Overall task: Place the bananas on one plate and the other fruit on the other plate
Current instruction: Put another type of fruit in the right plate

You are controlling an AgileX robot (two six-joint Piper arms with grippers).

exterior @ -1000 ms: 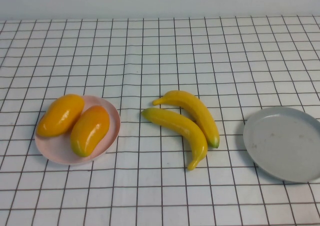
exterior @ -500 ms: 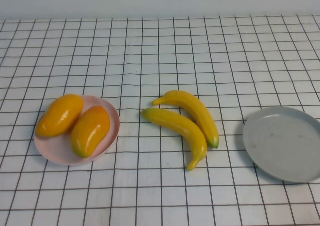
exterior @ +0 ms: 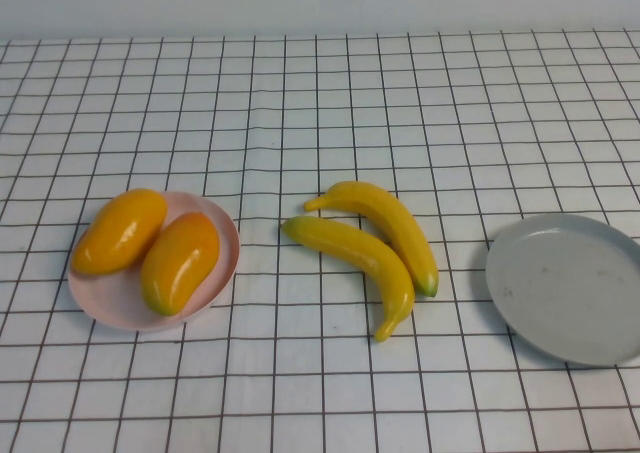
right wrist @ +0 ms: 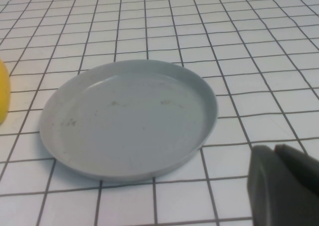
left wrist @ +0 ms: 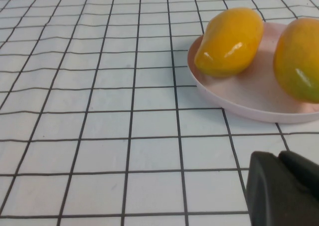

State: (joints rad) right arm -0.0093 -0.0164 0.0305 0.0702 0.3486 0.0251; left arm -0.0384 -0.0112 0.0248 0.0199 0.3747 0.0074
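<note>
High view: neither arm in frame. Pink plate point(exterior: 112, 298) sits on the left of the checked tablecloth point(exterior: 320, 103) with both mangoes point(exterior: 180, 261) lying on it side by side, not quite touching. The two bananas point(exterior: 372, 249) lie on the cloth mid-table, pressed against each other, between the plates and on neither. Grey plate point(exterior: 570, 288) is on the right, its right edge cut off by the frame.

Left wrist view adds what the high view lacks: the left gripper point(left wrist: 282, 188), a dark shape in the corner, low over the cloth short of the pink plate. One mango point(left wrist: 229, 41) shows whole, the other is cut at the frame edge. Bananas and grey plate not in this view.

Right wrist view: the right gripper point(right wrist: 282, 186) is likewise only a dark corner shape, near the grey plate point(right wrist: 129, 118), whose full rim shows here along with faint specks on its surface. A yellow sliver at the frame edge is too cropped to identify.

Claw state: both grippers are shut, holding nothing.
</note>
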